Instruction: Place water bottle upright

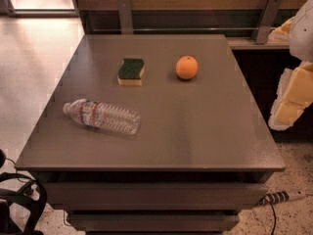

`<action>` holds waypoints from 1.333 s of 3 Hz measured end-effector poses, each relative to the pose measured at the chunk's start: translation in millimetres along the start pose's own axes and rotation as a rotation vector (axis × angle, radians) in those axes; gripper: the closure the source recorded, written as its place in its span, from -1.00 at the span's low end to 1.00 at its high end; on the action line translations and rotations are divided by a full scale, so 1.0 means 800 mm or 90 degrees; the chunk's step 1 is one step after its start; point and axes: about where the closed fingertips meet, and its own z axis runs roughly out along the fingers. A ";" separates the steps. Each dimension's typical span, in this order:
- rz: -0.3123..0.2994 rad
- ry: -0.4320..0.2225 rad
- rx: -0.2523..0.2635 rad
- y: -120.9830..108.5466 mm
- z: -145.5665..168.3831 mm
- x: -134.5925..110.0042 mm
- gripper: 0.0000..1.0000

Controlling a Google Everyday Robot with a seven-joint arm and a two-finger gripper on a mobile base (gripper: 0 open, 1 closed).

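The water bottle (pixel 102 116) is clear ribbed plastic with a white cap and a red-white-blue label band. It lies on its side on the front left of the grey table (pixel 195 126), cap pointing to the left. My gripper (pixel 289 99) hangs at the right edge of the view, beyond the table's right side and far from the bottle. It holds nothing that I can see.
A green and yellow sponge (pixel 131 71) lies at the back middle-left of the table. An orange (pixel 187 67) sits to its right. A wooden wall with metal brackets (pixel 125 14) runs behind the table. A power strip (pixel 283 196) lies on the floor at the lower right.
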 end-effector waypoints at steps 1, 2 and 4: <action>-0.007 -0.018 0.001 -0.010 -0.002 -0.021 -1.00; -0.017 -0.064 0.006 -0.030 0.004 -0.066 -1.00; 0.004 -0.082 -0.020 -0.046 0.047 -0.156 -1.00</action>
